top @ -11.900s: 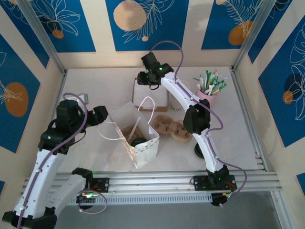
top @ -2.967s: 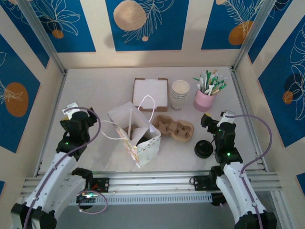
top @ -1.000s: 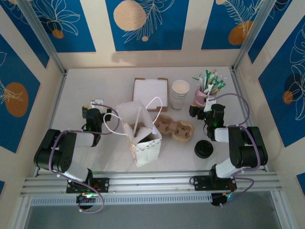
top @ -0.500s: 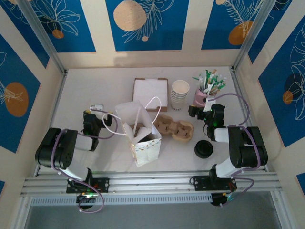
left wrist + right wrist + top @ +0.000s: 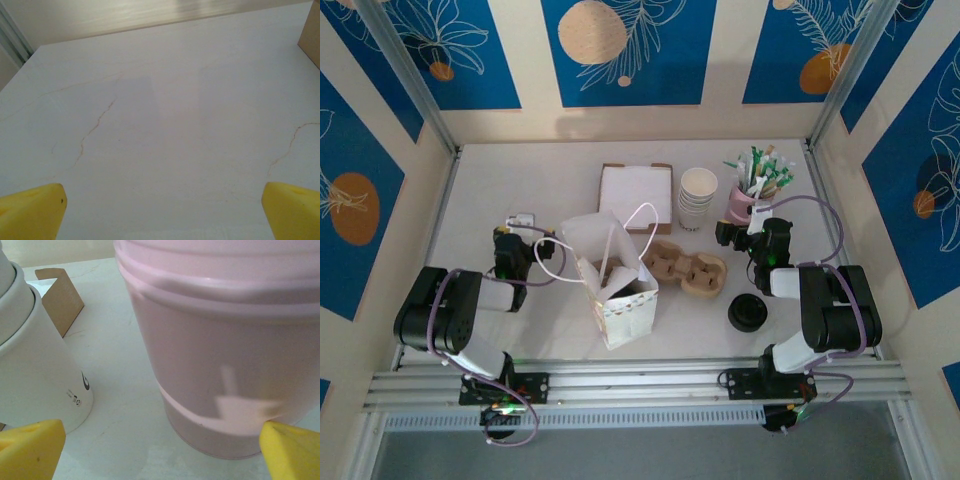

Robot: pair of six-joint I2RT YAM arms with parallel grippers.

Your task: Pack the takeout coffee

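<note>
A white paper bag (image 5: pixel 620 300) stands open at the table's middle. Its opening shows a brown carrier and a dark shape (image 5: pixel 617 288); I cannot tell whether that shape is the lidded takeout coffee. My left gripper (image 5: pixel 520 221) lies low, left of the bag, open over bare tabletop (image 5: pixel 162 215), with only its yellow fingertips (image 5: pixel 30 212) showing. My right gripper (image 5: pixel 733 232) rests low, right of the carrier, open (image 5: pixel 162 450). It faces the pink cup (image 5: pixel 225 355), beside the stack of lidless cups (image 5: pixel 35 370).
A second brown cup carrier (image 5: pixel 685 270) lies right of the bag. A loose black lid (image 5: pixel 747 313) sits near the right arm. A flat box (image 5: pixel 635 190), the cup stack (image 5: pixel 698 197) and the pink cup of stirrers (image 5: pixel 752 195) stand at the back.
Both arms have pulled back from reaching over the table and folded down low. In the last second only the left gripper end shifted slightly.
</note>
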